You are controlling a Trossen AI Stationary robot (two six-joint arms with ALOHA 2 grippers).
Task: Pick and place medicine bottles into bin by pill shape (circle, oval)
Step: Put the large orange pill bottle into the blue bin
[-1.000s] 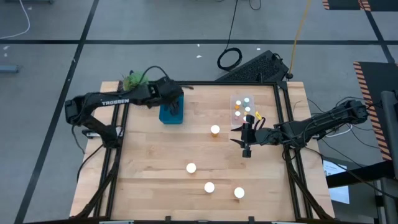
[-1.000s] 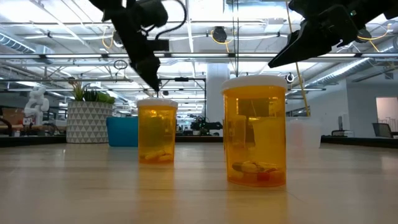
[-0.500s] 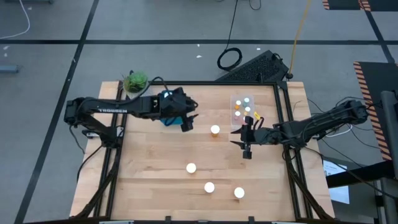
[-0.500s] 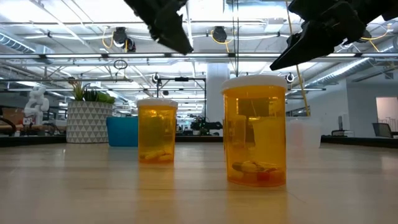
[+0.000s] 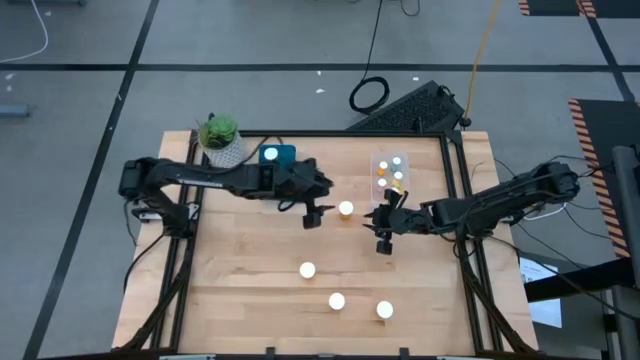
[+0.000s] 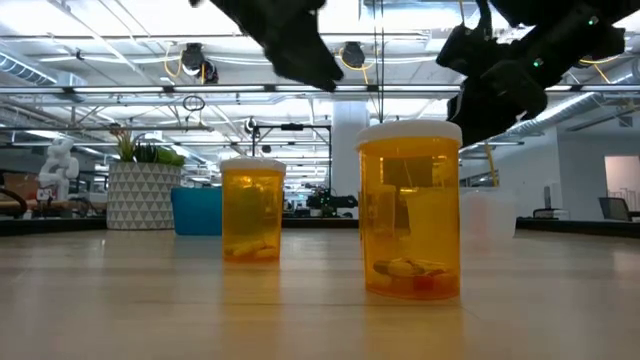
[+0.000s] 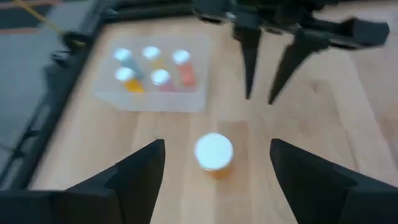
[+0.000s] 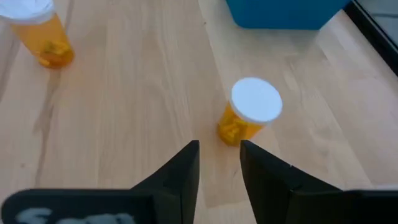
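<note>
Near the table's middle, the empty left gripper [image 5: 312, 217] hangs wide open beside a white-capped bottle [image 5: 346, 209], seemingly about to drop around it, the right gripper [image 5: 382, 233] narrowly parted opposite.

Around my light wooden table [image 5: 250, 300] with its black metal frame [image 5: 182, 260] lies a grey concrete floor [image 5: 80, 40] crossed by dark tape lines. A coiled black cable [image 5: 368, 95] and a black wedge-shaped panel lie on it just past my table's far edge. Looking level across the boards, I see a bright open hall: white ceiling trusses [image 6: 120, 90], round hanging lamps [image 6: 350, 55], a white pillar [image 6: 350, 125] and distant desks.
</note>
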